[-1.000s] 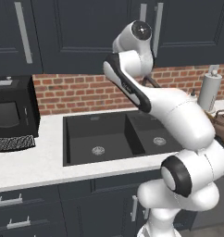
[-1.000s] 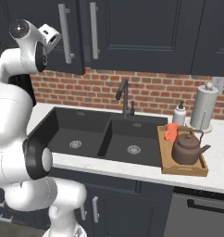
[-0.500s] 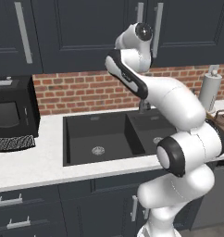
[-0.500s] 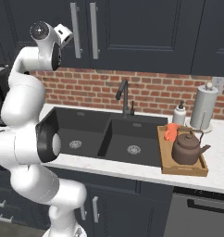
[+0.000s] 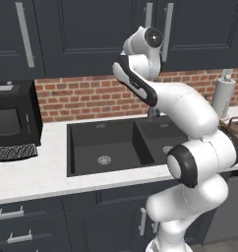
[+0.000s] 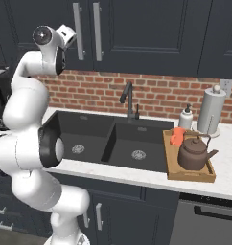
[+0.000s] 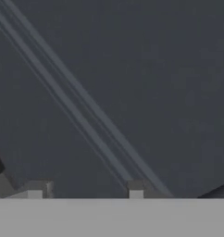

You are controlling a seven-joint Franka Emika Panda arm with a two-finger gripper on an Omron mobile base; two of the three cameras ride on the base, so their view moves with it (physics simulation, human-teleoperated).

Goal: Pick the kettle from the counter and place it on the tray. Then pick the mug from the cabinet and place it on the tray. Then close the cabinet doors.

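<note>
The kettle [image 6: 194,153] and the orange-red mug [image 6: 177,136] sit on the wooden tray [image 6: 191,175] on the white tabletop [image 6: 223,177], right of the black sink [image 6: 108,143]. Both cabinet doors [image 6: 151,33] are closed. The pincer [image 7: 85,187], raised close against a door panel, has its tips apart, holding nothing.

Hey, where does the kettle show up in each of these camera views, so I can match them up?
Left base view: kettle at the far right edge, cut off by the picture's edge.
Right base view: kettle on the tray, lower right, right of the sink.
Hand view: close-up of dark cabinet door panelling.
Shared landmark: the paper towel roll stands behind the kettle in both base views.
</note>
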